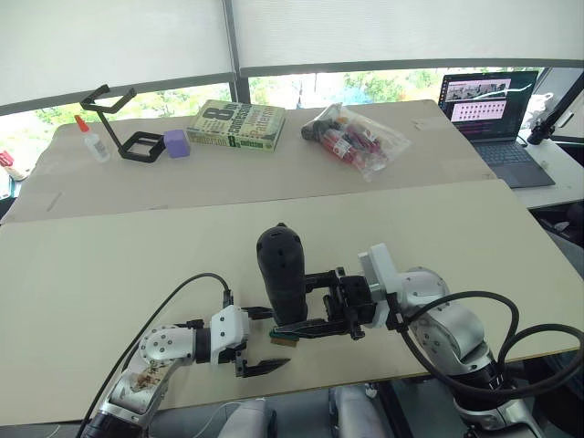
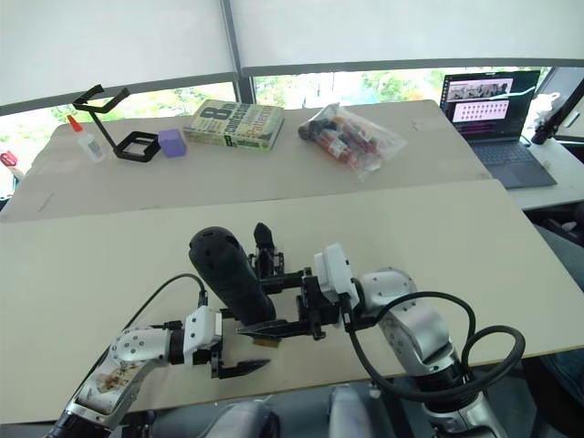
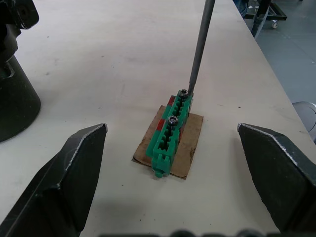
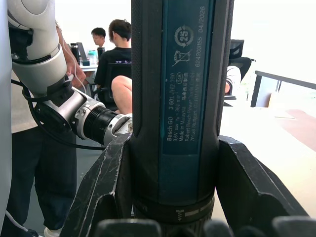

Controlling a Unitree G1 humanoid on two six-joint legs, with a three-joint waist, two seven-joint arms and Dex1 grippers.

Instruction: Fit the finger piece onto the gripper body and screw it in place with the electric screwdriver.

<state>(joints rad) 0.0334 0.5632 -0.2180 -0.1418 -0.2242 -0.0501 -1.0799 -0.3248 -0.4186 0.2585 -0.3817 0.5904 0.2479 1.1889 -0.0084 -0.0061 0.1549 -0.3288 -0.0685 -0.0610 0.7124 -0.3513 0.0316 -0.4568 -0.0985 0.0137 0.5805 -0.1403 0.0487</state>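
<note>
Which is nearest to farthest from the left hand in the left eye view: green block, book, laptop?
From the left hand:
1. Green block, right beside it on the near table, under the electric screwdriver.
2. Book, on the far table, ahead.
3. Laptop, far right corner.

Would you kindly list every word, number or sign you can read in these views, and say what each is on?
"Bosch GO", "3,6V", "25", "04/2026": label on the electric screwdriver held in the right tool; its smaller print is too fine to read.
"8": cover of the book; the remaining title is blurred.
Laptop screen: unreadable.
</note>
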